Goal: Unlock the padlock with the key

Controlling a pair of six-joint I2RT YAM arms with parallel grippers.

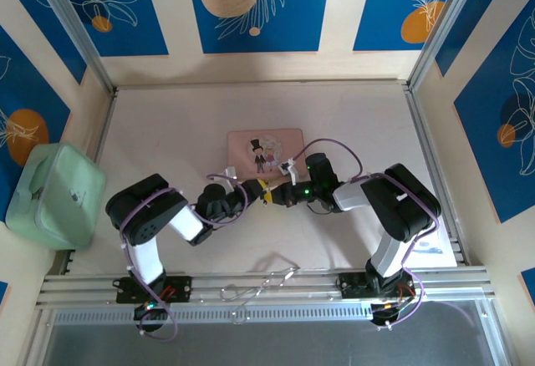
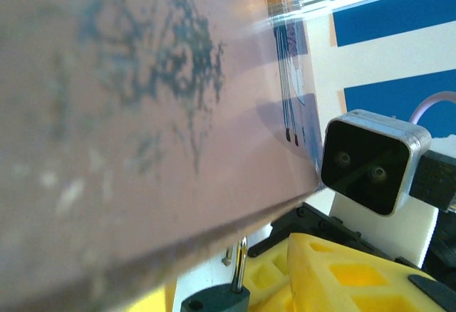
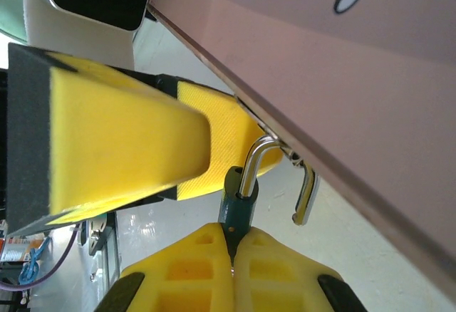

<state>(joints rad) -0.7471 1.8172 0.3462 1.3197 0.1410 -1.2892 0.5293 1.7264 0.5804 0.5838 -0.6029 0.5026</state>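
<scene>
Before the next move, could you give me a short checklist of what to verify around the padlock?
1. Grip: right gripper shut on the padlock body: ok.
2. Lock: shackle free end out of the body: ok, looks unlocked.
3. Position of the key: cannot tell.
4. Free hand: left gripper pads parted, nothing between: ok.
5. Clearance: shackle apart from the pink tin edge: cannot tell.

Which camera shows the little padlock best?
The right wrist view: the padlock is close, its blue body pinched in the right claw, silver shackle swung open. The left wrist view catches just its top at the bottom edge; from above it's too tiny.
</scene>
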